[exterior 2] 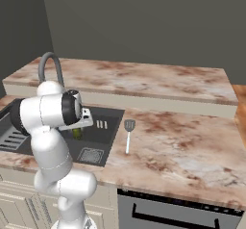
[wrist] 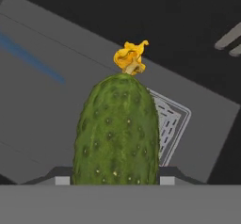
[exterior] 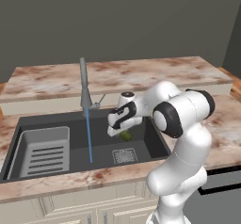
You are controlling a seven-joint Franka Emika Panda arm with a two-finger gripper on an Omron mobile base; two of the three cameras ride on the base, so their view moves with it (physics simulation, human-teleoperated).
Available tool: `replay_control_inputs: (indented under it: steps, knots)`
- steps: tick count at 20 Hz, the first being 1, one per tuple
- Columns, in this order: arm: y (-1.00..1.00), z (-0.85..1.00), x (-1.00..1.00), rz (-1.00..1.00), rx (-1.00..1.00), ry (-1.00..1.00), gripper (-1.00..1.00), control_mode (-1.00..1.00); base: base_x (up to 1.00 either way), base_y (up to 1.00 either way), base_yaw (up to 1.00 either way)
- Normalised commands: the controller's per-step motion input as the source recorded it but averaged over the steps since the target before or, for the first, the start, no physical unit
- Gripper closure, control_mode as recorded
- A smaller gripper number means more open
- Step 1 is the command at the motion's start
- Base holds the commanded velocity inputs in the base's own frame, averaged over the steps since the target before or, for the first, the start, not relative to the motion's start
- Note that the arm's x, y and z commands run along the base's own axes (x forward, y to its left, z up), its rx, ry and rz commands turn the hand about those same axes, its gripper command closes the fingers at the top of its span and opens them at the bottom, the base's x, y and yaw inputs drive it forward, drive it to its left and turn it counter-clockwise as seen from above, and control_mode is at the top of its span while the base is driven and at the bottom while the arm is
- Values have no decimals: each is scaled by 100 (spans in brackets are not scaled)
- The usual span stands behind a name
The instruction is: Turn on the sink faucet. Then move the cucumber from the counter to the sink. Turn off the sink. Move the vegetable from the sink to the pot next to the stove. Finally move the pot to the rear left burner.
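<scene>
Here, the white arm's two-finger gripper [exterior: 123,132] hangs over the wide dark grey basin of the sink [exterior: 150,138], jaws pinching the bumpy dark green cucumber [wrist: 117,133]. Its long axis runs straight out from the jaws toward twelve o'clock in the hand view, with the square drain grate [exterior: 125,156] beneath. Blue water [exterior: 88,136] falls at nine o'clock; the basin floor offers open room below.

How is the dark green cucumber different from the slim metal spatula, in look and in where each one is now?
The bumpy dark green cucumber is thick, with a yellow withered flower at its tip; the slim metal spatula is thin, pale, with a slotted dark head. The cucumber is held in the gripper over the dark grey sink; the spatula lies flat on the marbled counter. Both are elongated.
</scene>
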Motion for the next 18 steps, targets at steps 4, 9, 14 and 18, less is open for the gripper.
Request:
replay_control_inputs:
  steps: [4, 9, 14, 18]
  knots:
    - [6, -39, 18, 6, 0, 0, 100, -100, 0, 0, 0]
    - [6, -37, 16, 5, 0, 0, 100, -100, 0, 0, 0]
    - [7, -37, 13, 5, 0, 0, 100, -100, 0, 0, 0]
    - [8, -34, 6, 5, 0, 0, 100, -100, 0, 0, 0]
